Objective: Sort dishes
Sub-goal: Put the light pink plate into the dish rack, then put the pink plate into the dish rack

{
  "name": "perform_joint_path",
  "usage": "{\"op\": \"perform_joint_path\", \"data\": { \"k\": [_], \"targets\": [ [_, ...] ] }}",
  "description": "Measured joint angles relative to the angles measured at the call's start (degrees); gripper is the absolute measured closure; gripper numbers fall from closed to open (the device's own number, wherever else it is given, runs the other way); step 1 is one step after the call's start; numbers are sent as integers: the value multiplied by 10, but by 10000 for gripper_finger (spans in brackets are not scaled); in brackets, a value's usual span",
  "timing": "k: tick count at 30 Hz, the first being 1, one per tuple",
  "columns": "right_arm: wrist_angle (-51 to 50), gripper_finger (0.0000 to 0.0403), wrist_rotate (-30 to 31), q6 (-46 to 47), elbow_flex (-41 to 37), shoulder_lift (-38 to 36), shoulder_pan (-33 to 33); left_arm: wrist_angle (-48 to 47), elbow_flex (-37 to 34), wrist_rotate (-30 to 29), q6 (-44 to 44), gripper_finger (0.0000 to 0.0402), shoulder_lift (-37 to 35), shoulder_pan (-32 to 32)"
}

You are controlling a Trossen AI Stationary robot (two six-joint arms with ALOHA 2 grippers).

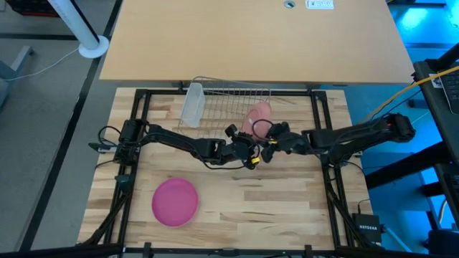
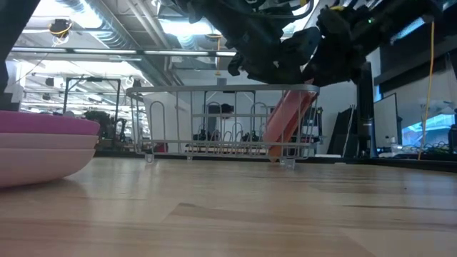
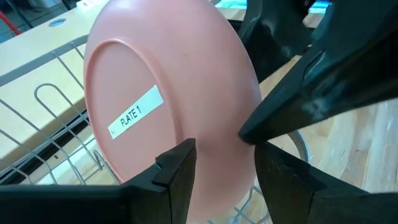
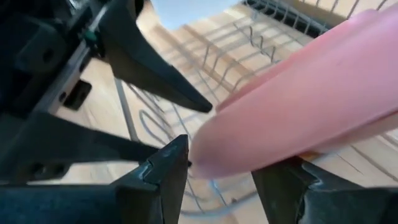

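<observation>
Left wrist view showed the real worry: both grippers were crowded around the same peach-pink plate [image 3: 174,93], so any uneven pull could've twisted it off the rack's wires or knocked the two arms into each other. The left gripper [image 3: 221,163] had its fingers apart either side of the plate's edge, not visibly squeezing it. Same with the right gripper [image 4: 221,168], fingers spread around the rim. If either one let go or tugged early, I'd guess the plate would tip over inside the wire rack [image 1: 233,97] or roll out.

The plate itself was matte, pale peach, standing tilted on edge in the rack, at the far middle of the table, with a white label reading "PLATE 1" on its underside. The magenta plate [image 1: 175,201] was lying flat at the near left, well apart. A whitish rectangular bin was at the rack's left end.
</observation>
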Motion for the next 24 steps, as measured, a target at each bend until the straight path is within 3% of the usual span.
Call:
{"op": "perform_joint_path", "data": {
  "k": [9,24],
  "targets": [
    [-145,230,-20,0,79,0,0,0,0,-30,5,247,0,0],
    [-216,230,-20,-7,144,0,0,13,-1,-95,5,247,0,4]
  ]
}}
